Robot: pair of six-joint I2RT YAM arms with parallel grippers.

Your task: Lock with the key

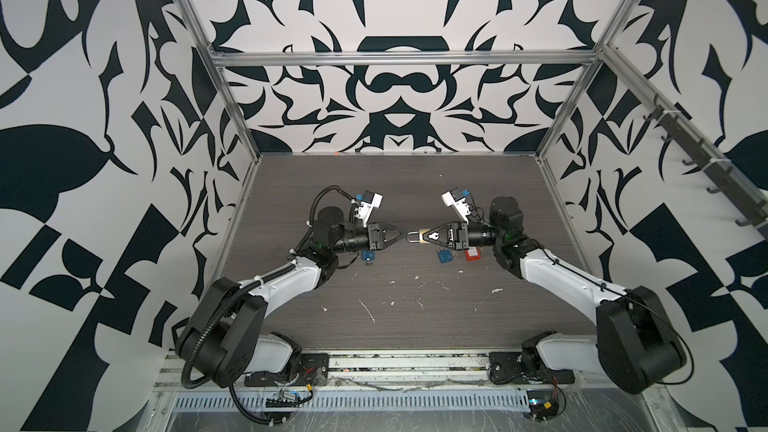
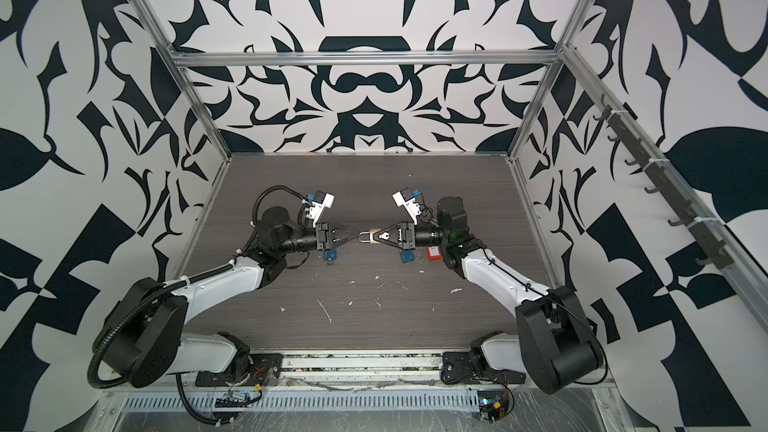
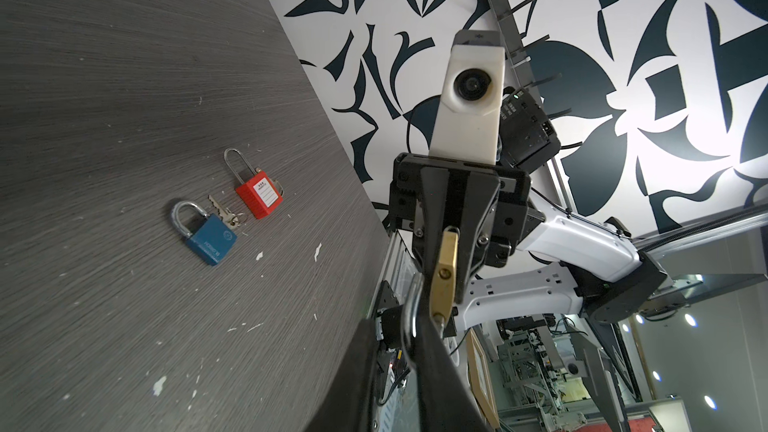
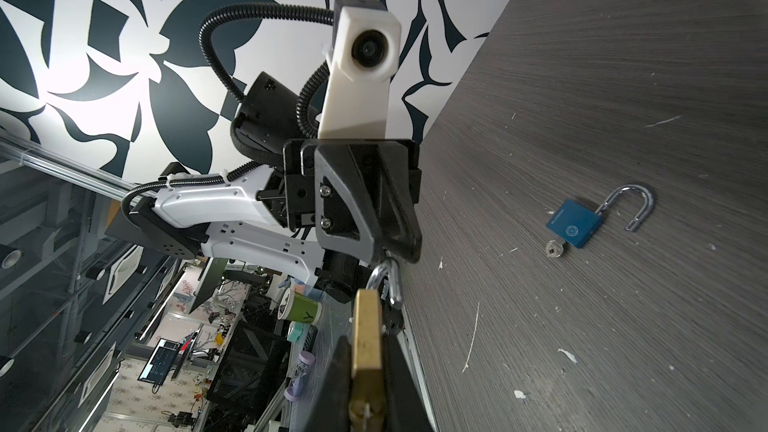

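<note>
A brass padlock [image 1: 421, 240] [image 4: 368, 326] hangs above the middle of the table. My right gripper [image 1: 425, 238] [image 4: 368, 340] is shut on its body. A pale key [image 1: 434, 236] sits in the lock's bottom end between the right fingers, also seen edge-on in the left wrist view [image 3: 452, 229]. The silver shackle [image 1: 412, 236] [image 3: 409, 317] points toward my left gripper [image 1: 402, 236] [image 3: 401, 313], which is closing on the shackle's arch. The two grippers face each other tip to tip in both top views. I cannot tell whether the shackle is seated in the body.
On the table under the left gripper lies a blue padlock [image 4: 575, 228] with its shackle swung open and a key in it. Under the right gripper lie a closed blue padlock [image 3: 208, 238], loose keys [image 3: 226, 214] and a red padlock [image 3: 259, 197].
</note>
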